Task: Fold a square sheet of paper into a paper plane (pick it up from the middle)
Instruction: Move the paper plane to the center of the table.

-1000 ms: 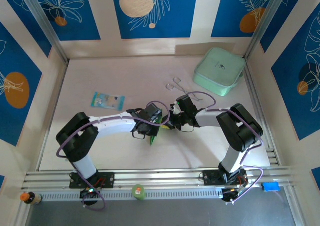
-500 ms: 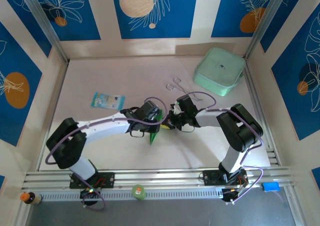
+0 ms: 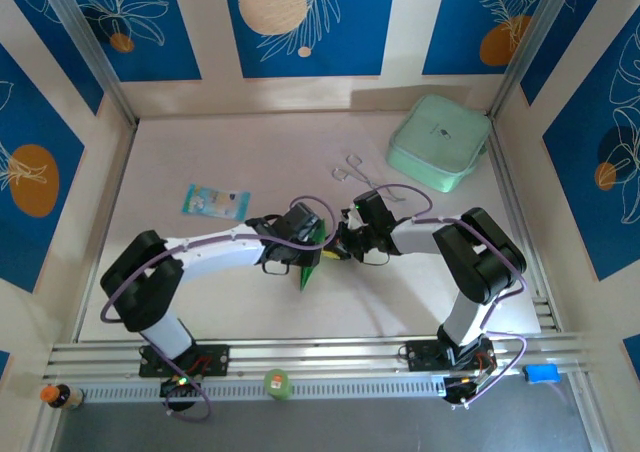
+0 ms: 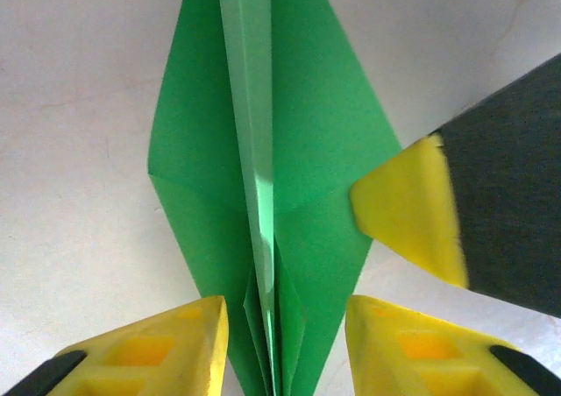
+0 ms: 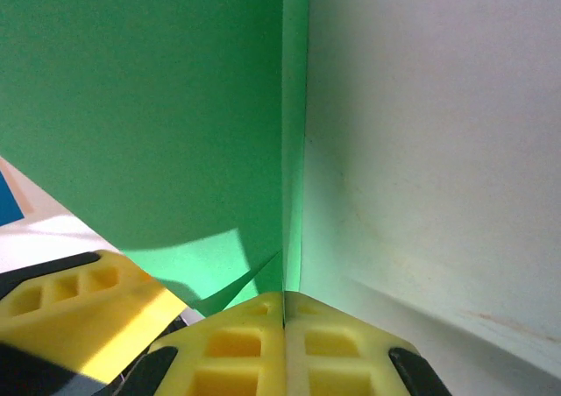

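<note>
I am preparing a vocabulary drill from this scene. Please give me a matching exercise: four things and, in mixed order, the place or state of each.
1 paper plane
2 mint-green box
3 light-blue packet
4 right hand

a far right corner
b shut on the paper plane
c lying alone on the left
d in the middle, bright green

Pairs: 1-d, 2-a, 3-c, 4-b
</note>
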